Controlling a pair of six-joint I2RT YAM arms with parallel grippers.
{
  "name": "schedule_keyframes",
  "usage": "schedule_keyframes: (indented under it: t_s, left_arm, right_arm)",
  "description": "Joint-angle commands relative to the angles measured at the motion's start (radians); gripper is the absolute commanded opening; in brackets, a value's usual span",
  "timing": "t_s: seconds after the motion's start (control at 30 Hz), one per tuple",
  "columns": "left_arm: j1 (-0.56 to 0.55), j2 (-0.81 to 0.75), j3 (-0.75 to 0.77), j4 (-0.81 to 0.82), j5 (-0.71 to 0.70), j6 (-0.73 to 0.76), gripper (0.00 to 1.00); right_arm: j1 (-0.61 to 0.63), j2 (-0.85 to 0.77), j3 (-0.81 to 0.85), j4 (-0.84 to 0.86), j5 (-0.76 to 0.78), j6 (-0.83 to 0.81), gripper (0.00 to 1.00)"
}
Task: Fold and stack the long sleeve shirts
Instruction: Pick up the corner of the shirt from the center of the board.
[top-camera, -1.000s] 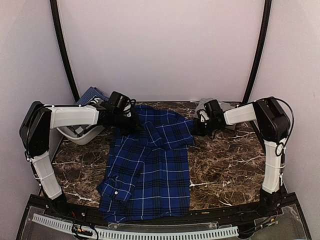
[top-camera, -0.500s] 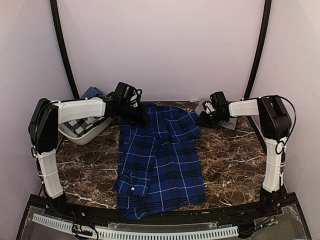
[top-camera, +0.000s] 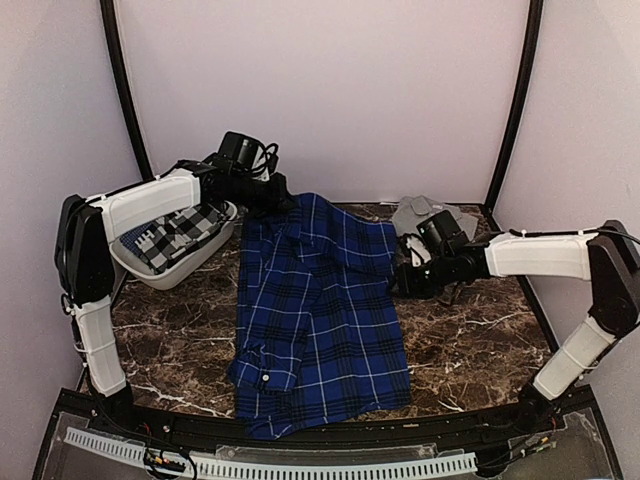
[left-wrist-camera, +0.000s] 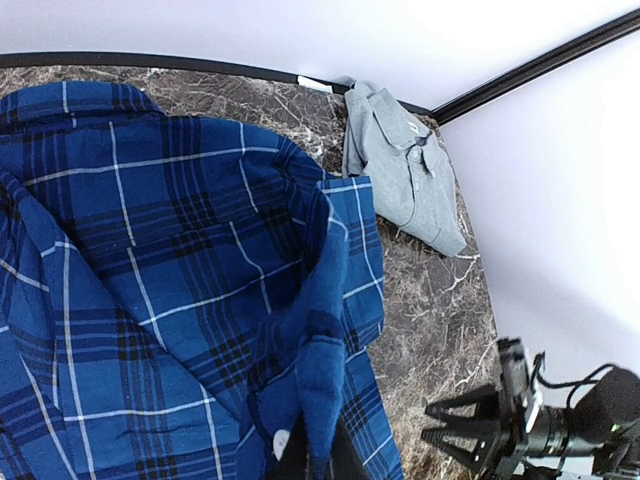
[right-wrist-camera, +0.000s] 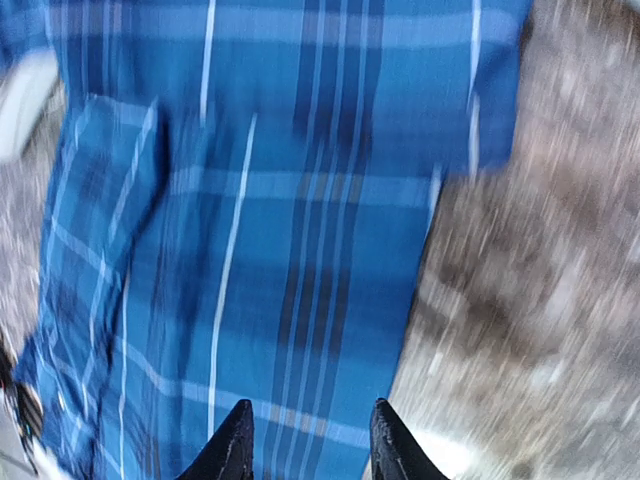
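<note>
left pincer (top-camera: 266, 194): clenched on plaid shirt (top-camera: 320, 300) far edge | right pincer (right-wrist-camera: 310, 445): blurred, seemingly released, drawn back | change: shirt's far part now lifted | next: folding

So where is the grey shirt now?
In the top view the grey shirt lies at the far right corner of the table, just beyond the right gripper and right of the plaid shirt.
</note>
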Motion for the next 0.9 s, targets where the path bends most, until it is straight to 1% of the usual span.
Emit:
schedule_keyframes:
  t_s: [0.0, 0.17, 0.37, 0.6, 0.8, 0.87]
  left_arm:
    - [0.007, -0.060, 0.041, -0.029, 0.052, 0.040, 0.02]
    - [0.008, -0.059, 0.046, -0.008, 0.092, 0.028, 0.02]
    - [0.007, -0.050, 0.077, -0.010, 0.113, 0.025, 0.02]
    - [0.007, -0.050, 0.089, -0.016, 0.115, 0.025, 0.02]
    - [0.007, -0.049, 0.108, -0.033, 0.099, 0.035, 0.02]
    - [0.007, -0.048, 0.119, -0.037, 0.097, 0.036, 0.02]
  right_arm:
    - [0.084, -0.135, -0.140, -0.081, 0.090, 0.118, 0.37]
    - [0.180, -0.278, -0.274, -0.099, 0.107, 0.244, 0.36]
    - [0.363, -0.325, -0.370, -0.150, 0.149, 0.393, 0.35]
    - [0.504, -0.322, -0.417, -0.175, 0.166, 0.517, 0.31]
    - [0.597, -0.263, -0.396, -0.176, 0.189, 0.581, 0.31]
    - [0.611, -0.237, -0.388, -0.182, 0.193, 0.590, 0.30]
